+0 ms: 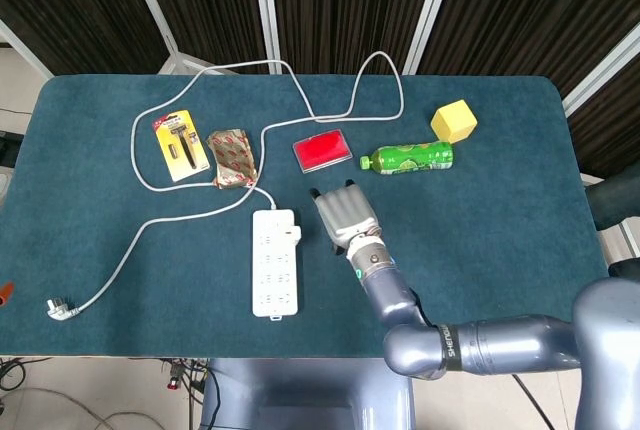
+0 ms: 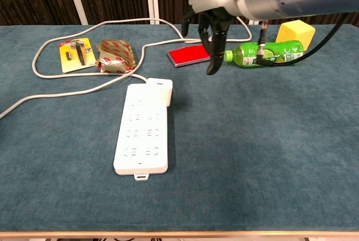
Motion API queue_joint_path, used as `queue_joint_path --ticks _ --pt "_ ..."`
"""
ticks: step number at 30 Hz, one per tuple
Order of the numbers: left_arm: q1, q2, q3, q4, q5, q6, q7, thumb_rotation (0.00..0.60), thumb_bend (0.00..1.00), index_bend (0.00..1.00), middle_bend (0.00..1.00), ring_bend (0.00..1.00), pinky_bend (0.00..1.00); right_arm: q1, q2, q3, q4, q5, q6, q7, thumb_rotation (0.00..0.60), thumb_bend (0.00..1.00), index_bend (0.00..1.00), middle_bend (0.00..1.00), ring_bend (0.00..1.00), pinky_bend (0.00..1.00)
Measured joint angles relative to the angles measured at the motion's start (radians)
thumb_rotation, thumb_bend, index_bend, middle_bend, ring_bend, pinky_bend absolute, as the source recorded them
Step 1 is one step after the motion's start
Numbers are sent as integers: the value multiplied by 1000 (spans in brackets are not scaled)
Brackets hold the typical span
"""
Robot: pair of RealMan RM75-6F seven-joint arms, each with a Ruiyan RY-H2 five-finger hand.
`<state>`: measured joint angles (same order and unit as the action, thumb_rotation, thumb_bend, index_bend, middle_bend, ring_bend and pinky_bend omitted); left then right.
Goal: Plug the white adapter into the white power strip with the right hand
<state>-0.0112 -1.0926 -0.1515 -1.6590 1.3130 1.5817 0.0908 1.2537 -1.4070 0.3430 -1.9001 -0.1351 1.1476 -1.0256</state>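
The white power strip (image 1: 275,276) is the landmark here: it lies flat on the table (image 1: 500,220) with its long axis running from the near edge toward the far edge, its cord leaving the far end and looping off across the cloth. At that far end, on the corner toward the robot's right, sits the white adapter (image 2: 159,87), a low white block resting on top of the strip; whether its pins are fully seated cannot be told from either view. The right hand (image 1: 346,216) is off to the right of the strip, level with its far end, so the adapter lies to the hand's left and slightly nearer. In the chest view the right hand (image 2: 208,25) hangs above the table with its fingers pointing down and apart, holding nothing and touching nothing. The left hand shows in neither view, so the right hand is the only 1 near the strip. As I judge it, any further move turns on a short sideways reach back toward the strip's far right corner, coming down onto the adapter from above, since pushing along the strip's long axis would only slide it.
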Motion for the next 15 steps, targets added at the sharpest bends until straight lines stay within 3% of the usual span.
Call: queue_joint_path --ticks 2,4,15 --pt "0 -1 0 0 -1 -1 2 600 100 198 0 0 0 -8 7 -3 -8 -12 7 18 600 552 329 767 777 762" --pt "-1 -2 0 0 -2 -1 6 600 100 198 0 0 0 -17 11 -7 -15 -32 16 35 600 605 330 794 813 798" --pt "-2 -8 2 -3 2 3 21 600 100 198 0 0 0 -41 51 -67 -93 -72 10 70 600 724 316 845 854 826"
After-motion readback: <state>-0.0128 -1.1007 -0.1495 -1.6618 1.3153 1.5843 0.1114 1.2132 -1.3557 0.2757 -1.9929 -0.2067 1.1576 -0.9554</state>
